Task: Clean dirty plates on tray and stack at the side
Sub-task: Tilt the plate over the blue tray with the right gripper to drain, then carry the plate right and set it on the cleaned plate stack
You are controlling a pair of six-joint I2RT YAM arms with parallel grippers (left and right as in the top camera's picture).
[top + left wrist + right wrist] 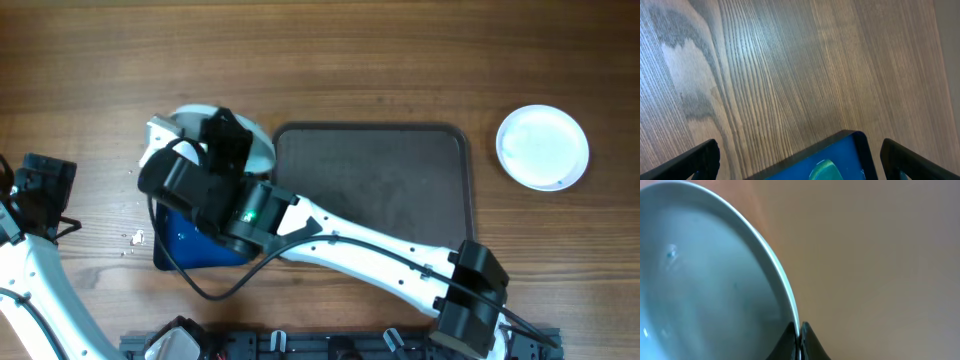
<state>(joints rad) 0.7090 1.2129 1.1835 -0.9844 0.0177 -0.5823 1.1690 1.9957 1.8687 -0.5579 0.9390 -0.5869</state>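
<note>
Holding the left gripper with fingers spread wide, grasping nothing, over the wooden table just short of a small blue rectangular tray. Clamping the right gripper tight on the rim of a round white shallow plate, just left of the large dark brown-grey rectangular tray, reaching across that tray. Noting, farthest off, a second white plate sitting on the table well right of the tray.
</note>
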